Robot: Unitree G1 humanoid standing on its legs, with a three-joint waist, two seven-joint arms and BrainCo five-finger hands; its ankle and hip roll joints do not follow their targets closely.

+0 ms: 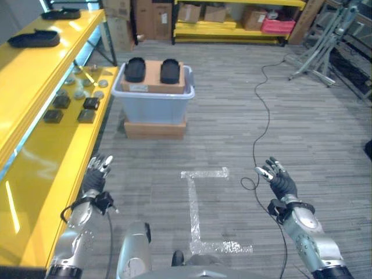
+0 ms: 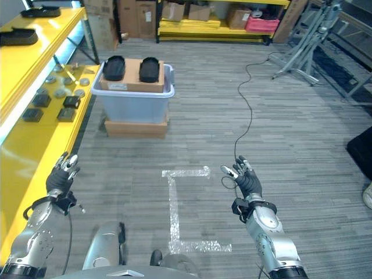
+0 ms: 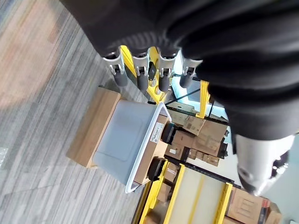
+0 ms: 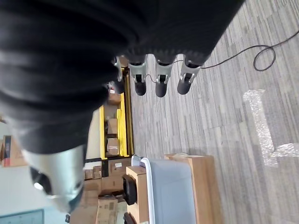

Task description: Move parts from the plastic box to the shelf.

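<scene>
Left robot hand (image 1: pixel 95 177) and right robot hand (image 1: pixel 280 180): fingers apart, empty, above floor (image 1: pixel 232 133). Two parts (image 1: pixel 135 69) rest atop box (image 1: pixel 152 104) beside shelf (image 1: pixel 40 145).

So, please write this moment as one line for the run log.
left hand: open, empty | right hand: open, empty | two black parts on cardboard in plastic box | shelf: small parts

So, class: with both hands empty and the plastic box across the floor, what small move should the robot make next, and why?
Probably step forward toward the plastic box. The left hand and right hand are open, holding nothing, and hang over bare floor short of the box. Two black parts lie on cardboard in the box, not yet moved to the yellow shelf on the robot's left.
</scene>
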